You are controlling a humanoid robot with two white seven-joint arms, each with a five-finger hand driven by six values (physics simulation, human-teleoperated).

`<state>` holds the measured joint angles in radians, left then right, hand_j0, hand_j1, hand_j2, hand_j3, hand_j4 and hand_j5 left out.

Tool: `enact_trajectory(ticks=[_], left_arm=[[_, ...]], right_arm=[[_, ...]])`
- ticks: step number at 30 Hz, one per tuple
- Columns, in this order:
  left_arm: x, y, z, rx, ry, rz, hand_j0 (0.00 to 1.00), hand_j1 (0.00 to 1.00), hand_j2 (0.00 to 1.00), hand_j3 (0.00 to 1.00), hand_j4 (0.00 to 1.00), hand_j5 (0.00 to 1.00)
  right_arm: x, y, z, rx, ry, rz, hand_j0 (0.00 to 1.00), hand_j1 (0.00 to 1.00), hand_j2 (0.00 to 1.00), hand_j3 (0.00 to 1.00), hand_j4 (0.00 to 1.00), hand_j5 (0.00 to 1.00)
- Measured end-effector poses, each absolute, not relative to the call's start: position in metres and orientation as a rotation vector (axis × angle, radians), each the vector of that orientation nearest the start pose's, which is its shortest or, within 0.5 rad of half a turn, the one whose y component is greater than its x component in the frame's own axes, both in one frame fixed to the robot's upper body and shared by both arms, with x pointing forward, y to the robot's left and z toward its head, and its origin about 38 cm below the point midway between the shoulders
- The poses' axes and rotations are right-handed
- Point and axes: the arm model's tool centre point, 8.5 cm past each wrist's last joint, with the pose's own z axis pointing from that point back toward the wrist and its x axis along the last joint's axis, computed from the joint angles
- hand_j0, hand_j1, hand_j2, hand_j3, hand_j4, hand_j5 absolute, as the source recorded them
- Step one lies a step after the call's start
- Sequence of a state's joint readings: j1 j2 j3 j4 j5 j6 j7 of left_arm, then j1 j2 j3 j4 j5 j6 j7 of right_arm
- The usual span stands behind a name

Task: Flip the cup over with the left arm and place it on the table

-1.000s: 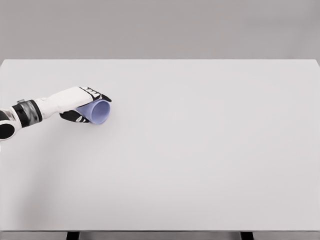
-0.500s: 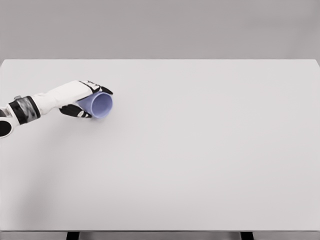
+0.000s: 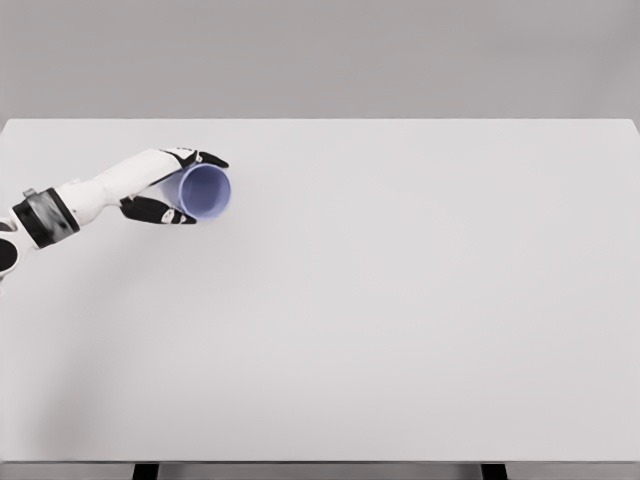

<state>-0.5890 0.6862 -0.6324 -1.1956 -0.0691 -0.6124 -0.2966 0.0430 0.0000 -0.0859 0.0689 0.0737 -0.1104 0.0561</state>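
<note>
You have a broad, pale grey rectangular desk (image 3: 400,320) filling most of the frame, bare apart from what goes on at its upper left. There your white left hand (image 3: 165,185) with its black-tipped fingers (image 3: 205,158) is clamped around the side wall of the small lilac-blue plastic cup (image 3: 205,192), some fingers over the top and the thumb beneath, so the wrist can roll it. The cup lies tipped on its side in that grip with its open mouth facing right and toward you, which suggests the flip is mid-way and the setting down not yet done.
</note>
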Motion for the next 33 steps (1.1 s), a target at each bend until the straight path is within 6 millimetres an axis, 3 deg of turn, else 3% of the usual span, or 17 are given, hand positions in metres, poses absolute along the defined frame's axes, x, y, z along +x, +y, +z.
enact_trajectory(ticks=[8, 16, 33], left_arm=[[0.456, 0.304, 0.172, 0.1, -1.762, -1.386, 0.77, 0.77, 0.77, 0.77, 0.77, 0.77], [0.449, 0.299, 0.163, -0.003, -1.789, -1.277, 0.78, 0.78, 0.78, 0.78, 0.78, 0.78], [0.423, 0.264, 0.163, -0.262, -1.859, -1.153, 0.8, 0.8, 0.8, 0.8, 0.8, 0.8]], right_arm=[[-0.04, -0.265, -0.259, -0.027, 0.0, -0.013, 1.0, 1.0, 1.0, 1.0, 1.0, 1.0], [-0.04, -0.265, -0.259, -0.027, 0.0, -0.013, 1.0, 1.0, 1.0, 1.0, 1.0, 1.0], [-0.04, -0.265, -0.259, -0.027, 0.0, -0.013, 1.0, 1.0, 1.0, 1.0, 1.0, 1.0]])
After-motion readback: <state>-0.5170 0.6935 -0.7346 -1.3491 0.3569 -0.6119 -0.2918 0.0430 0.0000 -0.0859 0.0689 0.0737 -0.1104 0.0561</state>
